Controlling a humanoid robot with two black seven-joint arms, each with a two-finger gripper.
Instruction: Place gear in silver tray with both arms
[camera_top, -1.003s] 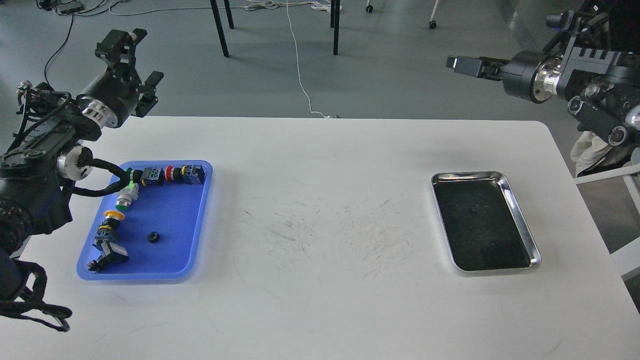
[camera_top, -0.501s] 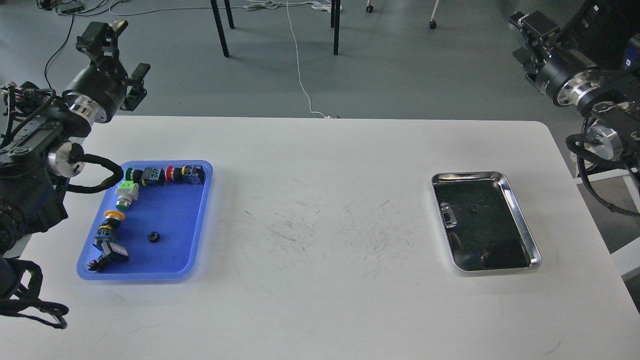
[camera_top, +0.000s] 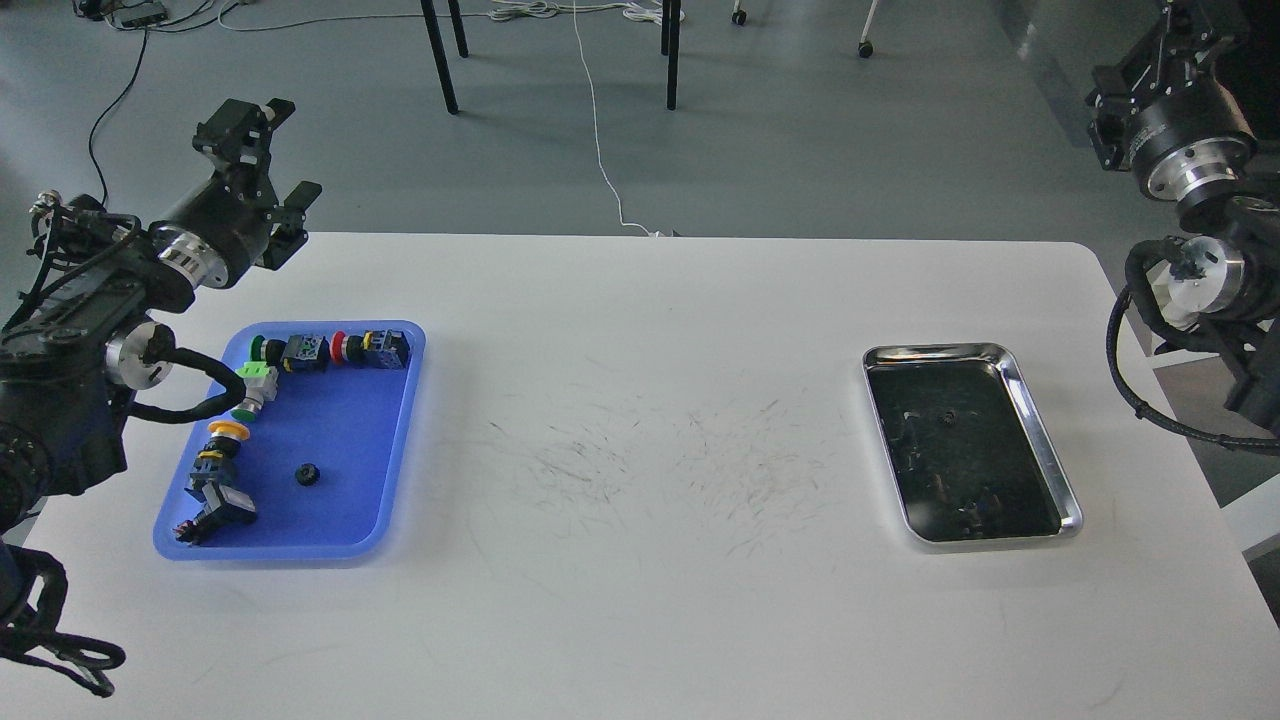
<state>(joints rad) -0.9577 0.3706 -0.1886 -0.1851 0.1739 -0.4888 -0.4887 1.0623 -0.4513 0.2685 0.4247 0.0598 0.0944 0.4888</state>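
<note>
A small black gear (camera_top: 307, 476) lies in the blue tray (camera_top: 335, 420) at the left. Another small black gear (camera_top: 945, 416) lies on the dark bottom of the silver tray (camera_top: 935, 350) at the right. My left gripper (camera_top: 270, 155) is raised over the table's far left corner, above and behind the blue tray, with its fingers apart and nothing between them. My right gripper (camera_top: 1150, 75) is raised at the top right, beyond the table's edge and far from the silver tray. It points up and away, and its fingers cannot be told apart.
The blue tray also holds several push-button switches (camera_top: 330, 350) along its far and left sides. The white table (camera_top: 640, 450) has dark scratch marks in its middle. Chair legs (camera_top: 440, 60) and a white cable (camera_top: 600, 150) are on the floor behind.
My left gripper has moved a little right and down toward the table corner. My right arm has swung up and to the right, its gripper now turned upward at the frame's top edge.
</note>
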